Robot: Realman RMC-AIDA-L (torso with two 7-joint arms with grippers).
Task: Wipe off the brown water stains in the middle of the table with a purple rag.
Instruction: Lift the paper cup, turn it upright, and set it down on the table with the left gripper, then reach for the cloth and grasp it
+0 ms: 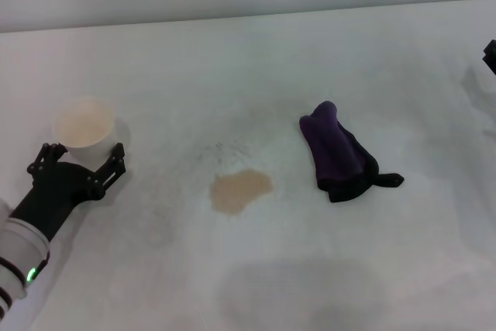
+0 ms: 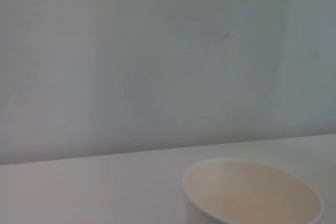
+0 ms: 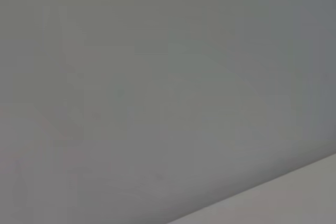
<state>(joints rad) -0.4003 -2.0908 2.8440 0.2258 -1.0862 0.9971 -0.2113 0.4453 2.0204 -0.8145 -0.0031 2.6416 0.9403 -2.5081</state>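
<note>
So far: nothing of the wiping looks done; the whole job appears to be still ahead.
Brown water stains (image 1: 239, 190): one tan blotch, whole and unsmeared, in the middle of the worktop (image 1: 256, 67), toward the near side.
Purple rag (image 1: 336, 149): lies bunched to the right of the blotch, near it but apart, its black tail pointing right; nothing touches it.
Left gripper (image 1: 80, 162): at the left of the scene, jaws spread wide, just on the near side of a pale paper cup (image 1: 84, 122); whether they touch the cup I cannot tell. The left wrist view shows the cup's rim (image 2: 252, 188) close up.
Right gripper (image 1: 490, 55): only a dark sliver at the right edge, well away from the rag; its jaws cannot be made out.
What is left, as I judge it: pick up the rag, bring it to the blotch, and rub until the tan mark is gone.
</note>
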